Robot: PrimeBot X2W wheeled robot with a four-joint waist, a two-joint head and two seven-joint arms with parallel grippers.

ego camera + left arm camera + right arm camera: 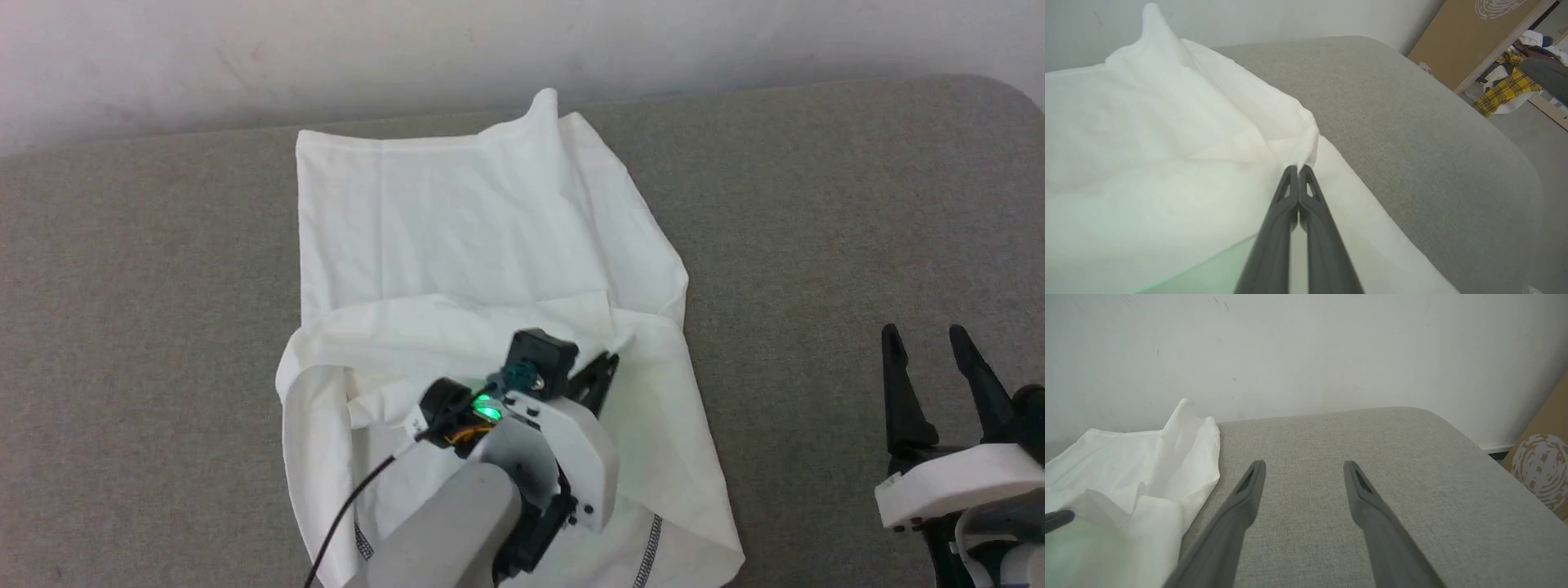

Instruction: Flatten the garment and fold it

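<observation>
At centre of grey surface (816,204): garment (457,220), white, partly doubled over. Left pincer (1299,169) clamped on fold edge toward garment's 3 o'clock. Right pincer (931,343) apart, farther out at 3 o'clock, over bare surface. Fabric judged light, limp, slippery; best gripped at corners and seams.

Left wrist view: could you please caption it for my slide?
Left gripper, fingers shut, pinching a fold of the garment.
</observation>
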